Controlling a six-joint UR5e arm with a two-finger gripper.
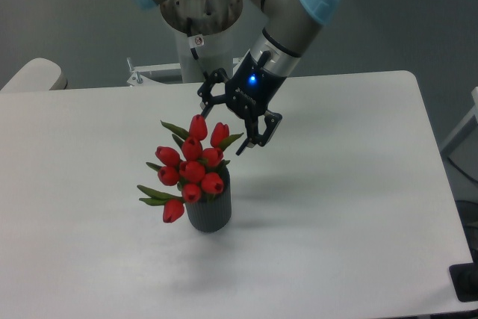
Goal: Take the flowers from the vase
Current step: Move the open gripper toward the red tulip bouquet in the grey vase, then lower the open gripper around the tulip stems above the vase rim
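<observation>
ten glossy red flowers (191, 169) in ribbed vase (209, 212)

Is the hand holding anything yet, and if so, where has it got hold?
Nothing is held. The hand is open, up beside the top of the flowers, which sit in the vase.

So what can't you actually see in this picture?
- The stems of the flowers: hidden inside the vase, behind the buds.
- The vase's mouth: covered by buds and leaves.
- How near the gripper is to the flowers in depth: one view only.
- The arm's upper part: cut off by the top edge.
</observation>
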